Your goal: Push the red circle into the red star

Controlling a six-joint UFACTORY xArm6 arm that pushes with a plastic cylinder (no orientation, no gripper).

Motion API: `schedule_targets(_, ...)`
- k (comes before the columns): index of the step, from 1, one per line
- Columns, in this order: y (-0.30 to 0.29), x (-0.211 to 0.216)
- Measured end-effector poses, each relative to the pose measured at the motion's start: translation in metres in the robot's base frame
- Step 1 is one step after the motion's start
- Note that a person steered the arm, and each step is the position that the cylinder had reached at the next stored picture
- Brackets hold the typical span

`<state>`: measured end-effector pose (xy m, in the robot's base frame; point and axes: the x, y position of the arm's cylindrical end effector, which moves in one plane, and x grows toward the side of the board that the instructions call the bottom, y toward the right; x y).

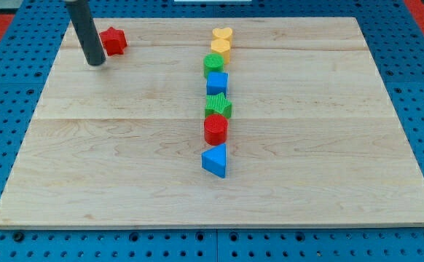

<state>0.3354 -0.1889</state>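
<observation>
The red circle sits in the middle of the wooden board, in a column of blocks. The red star lies near the board's top left corner. My tip rests on the board just left of and slightly below the red star, close to it, and far up and left of the red circle.
The column runs from top to bottom: a yellow heart, a yellow block, a green circle, a blue cube, a green star, the red circle, then a blue triangle. Blue pegboard surrounds the board.
</observation>
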Motion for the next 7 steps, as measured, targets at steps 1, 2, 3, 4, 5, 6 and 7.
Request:
schedule_targets(1,0.050,0.056)
schedule_targets(2,0.092,0.100)
schedule_targets(3,0.077,0.166)
schedule_targets(4,0.103,0.234)
schedule_targets(5,0.206,0.279)
schedule_targets(6,0.301,0.262)
schedule_targets(7,0.280,0.208)
